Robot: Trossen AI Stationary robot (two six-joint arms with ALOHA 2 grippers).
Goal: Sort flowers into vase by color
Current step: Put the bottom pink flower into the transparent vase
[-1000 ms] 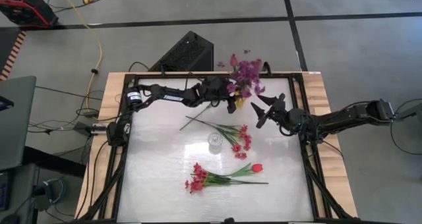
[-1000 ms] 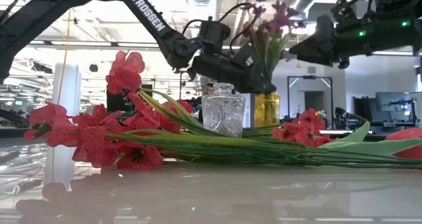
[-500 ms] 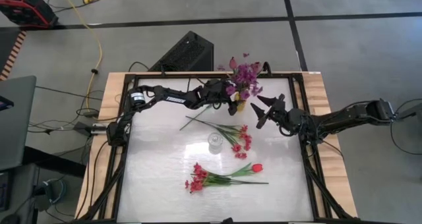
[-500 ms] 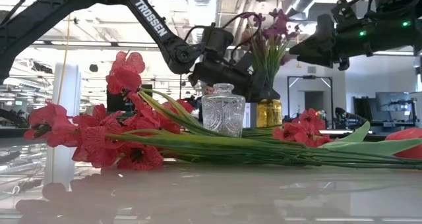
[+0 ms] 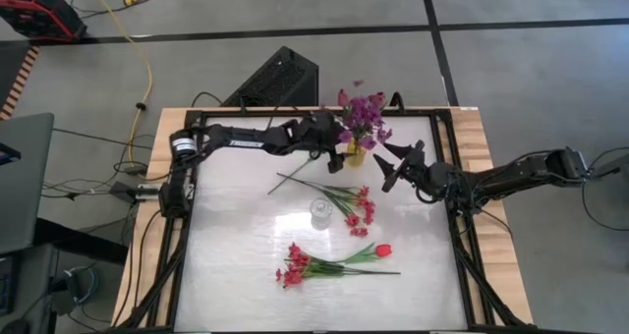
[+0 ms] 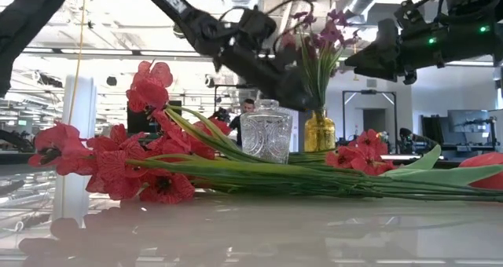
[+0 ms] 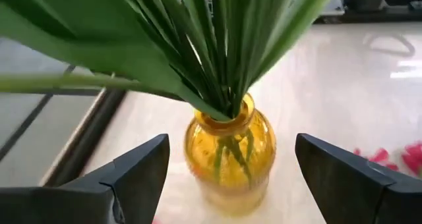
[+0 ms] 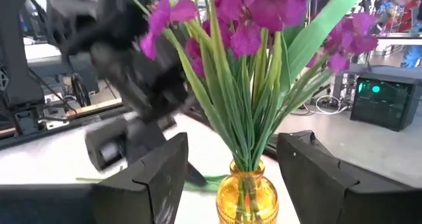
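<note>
while purple flowers [image 5: 364, 110] stand in the amber vase [image 5: 355, 155] at upper centre, left gripper [image 5: 335, 157] and right gripper [image 5: 393, 165] flank it, fingers spread wide, empty.

left gripper [image 5: 335, 158] drawn back from yellow vase [image 5: 355, 155]

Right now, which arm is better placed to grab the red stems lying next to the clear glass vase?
Probably the left. Its open, empty end effector sits by the yellow vase, close to the stalk ends of the red stems beside the clear vase. The right end effector, also open, hovers nearer their blossoms.
</note>
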